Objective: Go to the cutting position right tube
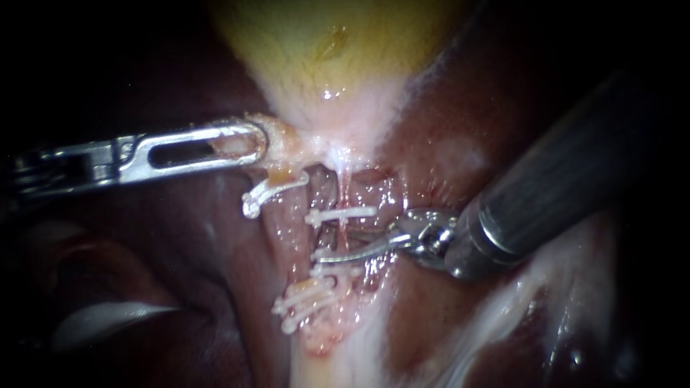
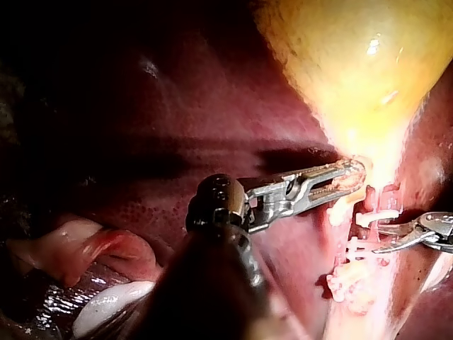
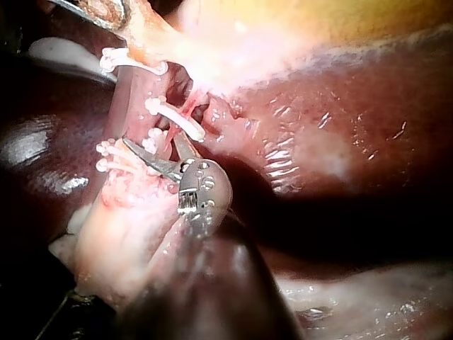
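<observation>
Endoscope view: the dark red, glistening liver surrounds the pale yellow gallbladder, which tapers to a whitish neck. The right instrument, a thick grey shaft ending in thin curved metal blades, has its jaws parted. The thin pinkish right tube runs between them, in the stretch from an upper white plastic clip to the lower white clips. The left instrument, with slotted silver jaws, is clenched on the gallbladder at that neck.
</observation>
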`<state>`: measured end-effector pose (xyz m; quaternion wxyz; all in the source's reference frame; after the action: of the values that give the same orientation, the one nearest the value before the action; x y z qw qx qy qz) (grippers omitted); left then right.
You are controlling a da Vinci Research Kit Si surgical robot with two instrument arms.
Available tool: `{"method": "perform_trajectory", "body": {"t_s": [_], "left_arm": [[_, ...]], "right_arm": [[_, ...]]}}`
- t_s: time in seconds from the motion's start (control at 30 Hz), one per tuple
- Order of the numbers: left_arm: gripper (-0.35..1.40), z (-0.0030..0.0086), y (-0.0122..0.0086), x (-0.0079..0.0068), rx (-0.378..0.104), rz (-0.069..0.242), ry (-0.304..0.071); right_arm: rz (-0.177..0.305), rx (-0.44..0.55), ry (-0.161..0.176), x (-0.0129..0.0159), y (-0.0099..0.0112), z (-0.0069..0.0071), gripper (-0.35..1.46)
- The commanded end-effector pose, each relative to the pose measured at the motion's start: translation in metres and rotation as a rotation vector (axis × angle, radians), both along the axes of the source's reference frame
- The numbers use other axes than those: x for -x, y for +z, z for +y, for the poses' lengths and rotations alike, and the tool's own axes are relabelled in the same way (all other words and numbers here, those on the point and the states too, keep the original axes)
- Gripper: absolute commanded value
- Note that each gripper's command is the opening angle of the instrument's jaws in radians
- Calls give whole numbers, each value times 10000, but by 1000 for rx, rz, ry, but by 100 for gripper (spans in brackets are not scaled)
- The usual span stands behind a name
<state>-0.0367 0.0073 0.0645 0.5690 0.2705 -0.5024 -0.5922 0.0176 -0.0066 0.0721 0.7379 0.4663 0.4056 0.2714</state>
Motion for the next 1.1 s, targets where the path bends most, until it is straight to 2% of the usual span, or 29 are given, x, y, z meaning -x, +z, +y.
{"method": "perform_trajectory", "body": {"t_s": [0.03,0.5,0.8,1.1], "left_arm": [[-35,0,0,0,0,0,0],[-35,0,1,0,0,0,0],[-35,0,1,1,0,0,0],[-35,0,1,1,1,0,0]], "right_arm": [[2,2,2,0,0,0,144],[26,-3,15,-2,2,2,144],[154,-81,9,-3,-1,2,144],[237,-124,-3,-7,-21,2,144]]}}
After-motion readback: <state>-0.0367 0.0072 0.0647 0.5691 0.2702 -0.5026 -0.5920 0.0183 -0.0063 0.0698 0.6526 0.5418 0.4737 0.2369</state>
